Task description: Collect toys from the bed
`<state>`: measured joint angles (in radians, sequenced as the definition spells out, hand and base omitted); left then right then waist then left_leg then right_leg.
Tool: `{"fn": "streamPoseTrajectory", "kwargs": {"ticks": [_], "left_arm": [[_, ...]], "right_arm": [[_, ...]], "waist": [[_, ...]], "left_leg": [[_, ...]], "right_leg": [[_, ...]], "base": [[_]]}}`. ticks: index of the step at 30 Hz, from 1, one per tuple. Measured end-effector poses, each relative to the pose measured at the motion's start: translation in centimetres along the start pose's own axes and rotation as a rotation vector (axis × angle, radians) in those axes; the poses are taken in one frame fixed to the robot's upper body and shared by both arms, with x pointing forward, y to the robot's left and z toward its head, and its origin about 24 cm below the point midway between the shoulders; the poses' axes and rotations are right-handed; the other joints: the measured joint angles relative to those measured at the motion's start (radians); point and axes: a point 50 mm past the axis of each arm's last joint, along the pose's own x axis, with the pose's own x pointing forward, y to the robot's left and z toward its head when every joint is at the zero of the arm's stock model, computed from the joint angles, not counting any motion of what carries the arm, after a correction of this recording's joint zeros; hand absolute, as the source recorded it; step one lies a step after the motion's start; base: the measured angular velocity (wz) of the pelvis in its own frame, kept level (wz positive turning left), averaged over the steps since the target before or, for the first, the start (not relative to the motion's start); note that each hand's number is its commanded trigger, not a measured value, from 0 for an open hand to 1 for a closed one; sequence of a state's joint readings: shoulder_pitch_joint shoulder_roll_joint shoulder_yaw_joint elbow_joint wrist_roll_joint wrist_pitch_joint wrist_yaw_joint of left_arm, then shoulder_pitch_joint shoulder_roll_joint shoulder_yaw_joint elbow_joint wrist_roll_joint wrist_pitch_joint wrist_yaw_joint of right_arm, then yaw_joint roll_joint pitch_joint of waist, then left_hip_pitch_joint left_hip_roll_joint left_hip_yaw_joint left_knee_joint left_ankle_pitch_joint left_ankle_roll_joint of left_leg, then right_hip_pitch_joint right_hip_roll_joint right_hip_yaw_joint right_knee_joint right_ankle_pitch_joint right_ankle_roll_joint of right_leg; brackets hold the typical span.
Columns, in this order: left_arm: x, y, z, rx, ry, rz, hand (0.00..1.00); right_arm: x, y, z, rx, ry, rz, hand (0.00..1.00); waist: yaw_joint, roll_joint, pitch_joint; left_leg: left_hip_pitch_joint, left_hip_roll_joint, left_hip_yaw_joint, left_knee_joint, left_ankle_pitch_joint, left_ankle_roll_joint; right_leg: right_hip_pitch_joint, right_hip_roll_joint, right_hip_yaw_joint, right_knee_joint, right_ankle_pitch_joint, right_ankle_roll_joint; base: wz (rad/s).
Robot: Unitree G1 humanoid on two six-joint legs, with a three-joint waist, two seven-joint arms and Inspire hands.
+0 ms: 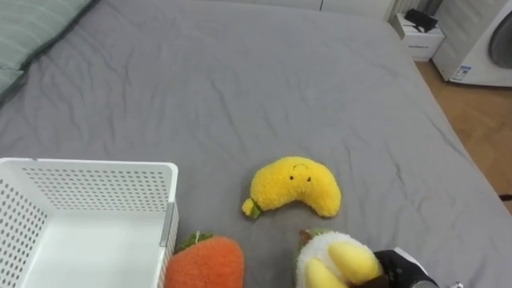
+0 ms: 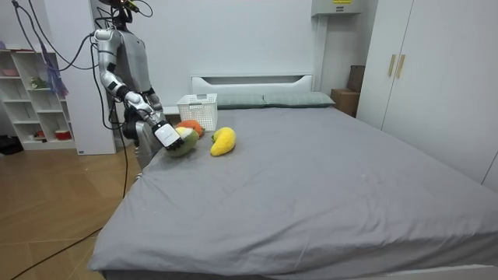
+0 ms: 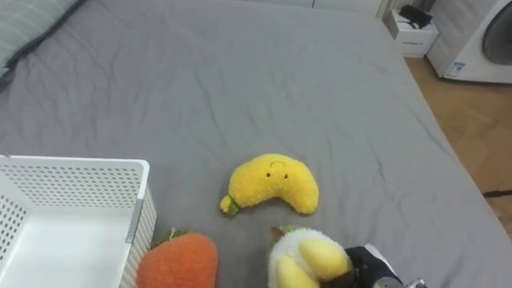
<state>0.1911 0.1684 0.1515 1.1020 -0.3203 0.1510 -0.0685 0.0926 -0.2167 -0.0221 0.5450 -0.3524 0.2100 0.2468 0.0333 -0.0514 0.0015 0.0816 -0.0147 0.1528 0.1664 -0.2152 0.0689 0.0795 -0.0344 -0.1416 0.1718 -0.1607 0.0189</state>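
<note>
On the grey bed (image 1: pixel 240 88) lies a yellow banana plush (image 1: pixel 294 186) with a small face. An orange plush with green leaves (image 1: pixel 206 262) rests close beside the white slatted basket (image 1: pixel 88 166) at the lower left. At the bottom edge, my right hand (image 1: pixel 400 268) comes in from the lower right, curled on a white and yellow plush toy (image 1: pixel 328 256). In the room view I stand at the bed's side near the headboard, right hand (image 2: pixel 166 134) holding that toy (image 2: pixel 184 142) over the mattress edge, next to the banana plush (image 2: pixel 223 141).
A striped pillow (image 1: pixel 32 28) lies at the upper left. Beyond the bed's right edge is wooden floor (image 1: pixel 480 128), with a white appliance (image 1: pixel 484 40) and a small white box (image 1: pixel 420 36). A wardrobe (image 2: pixel 420 78) and a shelf (image 2: pixel 31 101) show in the room view.
</note>
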Motion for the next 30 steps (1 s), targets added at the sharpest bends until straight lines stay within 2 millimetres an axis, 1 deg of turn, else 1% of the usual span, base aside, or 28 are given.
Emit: {"fn": "streamPoseTrajectory", "kwargs": {"ticks": [3, 4, 5, 6, 8, 11, 14, 17, 21, 24, 27, 28, 30], "left_arm": [[0.0, 0.0, 0.1, 0.001, -0.005, 0.0, 0.0], [0.0, 0.0, 0.2, 0.003, -0.011, 0.002, 0.0], [0.0, 0.2, 0.2, 0.001, -0.012, 0.008, 0.0], [0.0, 0.2, 0.1, 0.001, -0.011, 0.011, 0.0], [0.0, 0.3, 0.1, 0.004, -0.011, 0.013, 0.0], [-0.1, 0.5, -0.1, 0.001, -0.009, 0.018, 0.0], [0.0, 0.5, -0.3, -0.003, -0.004, 0.022, 0.0], [0.0, 0.5, -0.2, -0.003, -0.007, 0.021, 0.0], [0.0, 0.4, -0.2, 0.006, -0.007, 0.019, 0.0], [0.0, 0.2, 0.0, 0.012, -0.011, 0.012, 0.0], [0.0, 0.1, 0.0, 0.014, -0.01, 0.009, 0.0], [0.0, 0.1, -0.3, 0.011, -0.002, 0.011, 0.0], [0.0, 0.1, -0.3, 0.011, -0.005, 0.012, 0.0]], "right_arm": [[-0.2, -0.6, 1.2, -0.002, -0.051, -0.035, 1.0], [-0.4, -1.0, 2.1, -0.002, -0.09, -0.049, 1.0], [-0.8, -1.6, 3.4, -0.004, -0.149, -0.071, 1.0], [-1.1, -2.0, 4.0, 0.001, -0.178, -0.084, 1.0], [-2.0, -3.5, 5.5, 0.071, -0.276, -0.133, 1.0], [-2.7, -4.5, 6.6, 0.103, -0.339, -0.177, 1.0], [-4.1, -5.7, 8.5, 0.096, -0.437, -0.243, 1.0], [-4.9, -6.1, 9.6, 0.09, -0.492, -0.271, 1.0], [-5.2, -6.4, 10.6, 0.083, -0.528, -0.28, 1.0], [-5.4, -6.7, 11.0, 0.062, -0.538, -0.286, 1.0], [-5.6, -6.8, 12.0, 0.048, -0.567, -0.281, 1.0], [-5.8, -6.9, 12.3, 0.049, -0.582, -0.283, 1.0], [-6.0, -6.8, 13.0, 0.037, -0.605, -0.28, 1.0]], "waist": [[-0.002, -0.003, -0.0009], [-0.003, -0.004, -0.0014], [-0.004, -0.005, -0.0009], [-0.006, -0.005, -0.0009], [-0.013, -0.008, -0.0028], [-0.017, -0.009, -0.0026], [-0.027, -0.005, -0.0004], [-0.027, -0.004, -0.0006], [-0.02, -0.003, -0.0012], [0.002, 0.0, -0.0017], [0.011, 0.004, -0.0011], [0.026, 0.005, -0.0001], [0.028, 0.003, 0.001]], "left_leg": [[-0.002, 0.0, -0.001, 0.001, 0.0, 0.0], [-0.005, 0.0, 0.0, 0.001, 0.0, 0.0], [-0.009, 0.0, 0.001, 0.002, 0.001, 0.0], [-0.009, 0.0, 0.001, 0.003, 0.001, 0.0], [-0.005, 0.0, 0.0, 0.004, 0.001, 0.0], [-0.005, 0.0, 0.001, 0.002, 0.001, 0.0], [-0.007, 0.0, 0.0, -0.003, 0.001, 0.0], [-0.005, 0.0, 0.0, -0.002, 0.001, 0.0], [-0.006, 0.0, 0.0, 0.0, 0.001, -0.001], [-0.005, 0.0, 0.0, 0.001, 0.001, -0.001], [-0.006, 0.0, -0.001, 0.001, 0.001, -0.001], [-0.006, 0.0, -0.002, 0.0, 0.001, -0.001], [-0.01, -0.001, -0.015, -0.001, 0.002, -0.001]], "right_leg": [[-0.002, -0.001, -0.003, 0.0, 0.0, 0.0], [-0.007, -0.001, -0.002, 0.002, 0.0, 0.0], [-0.012, -0.001, -0.001, 0.003, 0.0, 0.0], [-0.012, -0.001, -0.001, 0.003, 0.0, 0.0], [-0.009, -0.001, -0.001, 0.003, 0.0, 0.0], [-0.009, -0.001, -0.002, 0.003, 0.0, 0.0], [-0.012, -0.001, 0.001, 0.004, 0.0, 0.0], [-0.013, -0.001, 0.003, 0.004, 0.0, 0.0], [-0.012, -0.001, 0.001, 0.004, 0.0, 0.0], [-0.012, -0.001, 0.001, 0.004, 0.0, 0.0], [-0.012, -0.001, 0.0, 0.005, 0.0, 0.0], [-0.012, -0.002, -0.003, 0.007, 0.0, 0.0], [-0.012, -0.002, -0.014, 0.013, 0.0, 0.0]], "base": [[0.0], [0.0], [0.0], [0.0], [0.0], [0.0], [0.0], [0.0], [0.0], [0.0], [0.0], [0.08], [0.15]]}}
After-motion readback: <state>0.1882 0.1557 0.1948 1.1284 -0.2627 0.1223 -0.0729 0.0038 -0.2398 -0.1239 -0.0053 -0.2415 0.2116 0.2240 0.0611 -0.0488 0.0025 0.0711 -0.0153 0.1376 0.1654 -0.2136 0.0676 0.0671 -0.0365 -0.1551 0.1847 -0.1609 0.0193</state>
